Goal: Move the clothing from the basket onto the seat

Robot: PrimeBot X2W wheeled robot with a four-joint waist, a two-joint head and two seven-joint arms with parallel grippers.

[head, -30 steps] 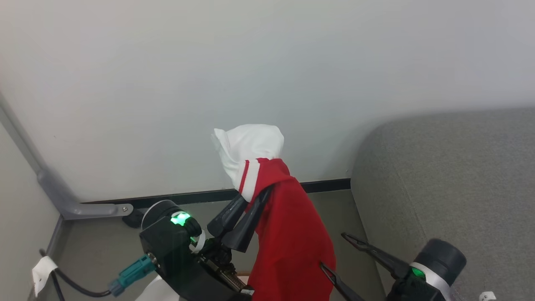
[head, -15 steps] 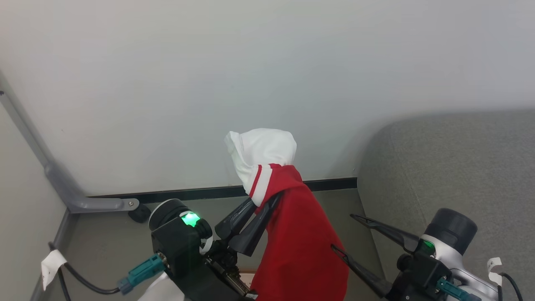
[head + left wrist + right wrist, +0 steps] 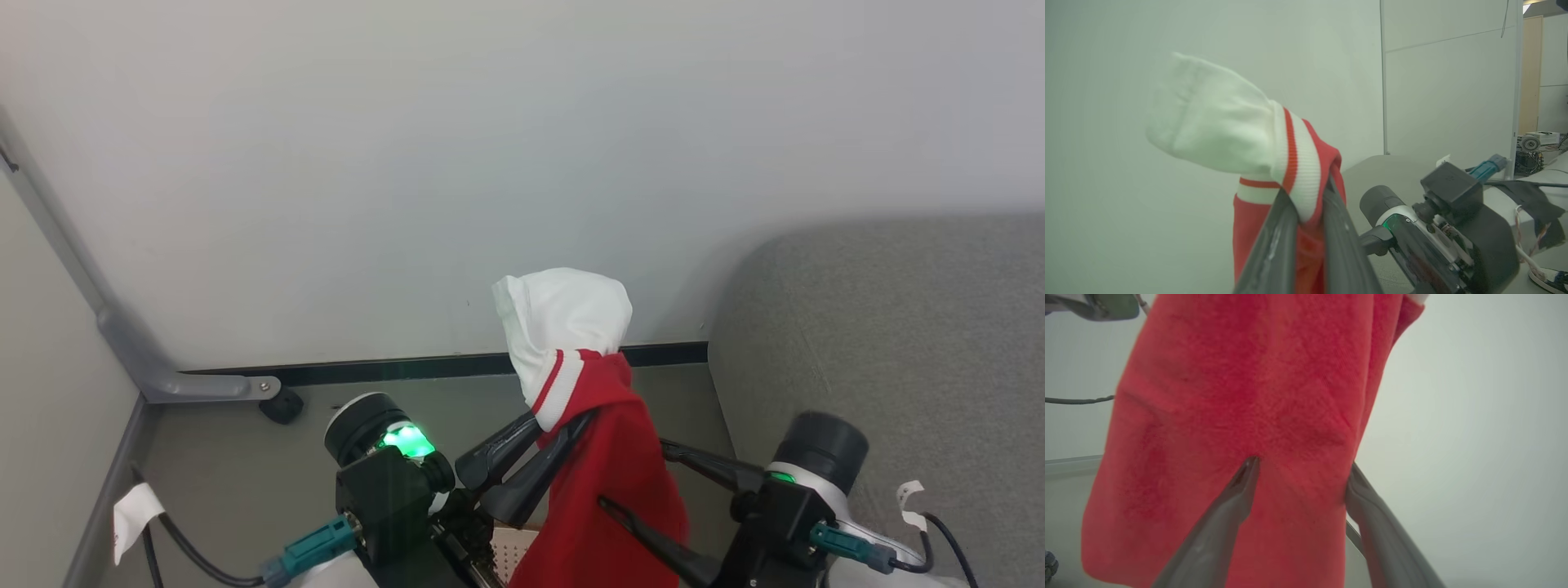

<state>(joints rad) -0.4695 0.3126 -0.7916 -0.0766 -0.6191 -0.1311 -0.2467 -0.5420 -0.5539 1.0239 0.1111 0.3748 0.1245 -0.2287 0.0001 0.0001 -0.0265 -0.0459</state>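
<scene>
Clothing point(image 3: 608, 482) is up in the air for you, a red garment with a white panel and striped trim, dangling from your left gripper point(image 3: 562, 419). That claw is clamped on the striped cuff, and the left wrist view shows both dark fingers point(image 3: 1274, 245) squeezing the trim with the white part flopping above. Your right gripper point(image 3: 632, 472) is spread wide, one finger in front of the red cloth and the other behind it, the fabric hanging loose between them. The garment hangs above the floor point(image 3: 229, 457), just left of the rounded corner of the seat point(image 3: 898, 327) and not on it. A bit of the basket point(image 3: 514, 551) peeks out beneath the left gripper.
</scene>
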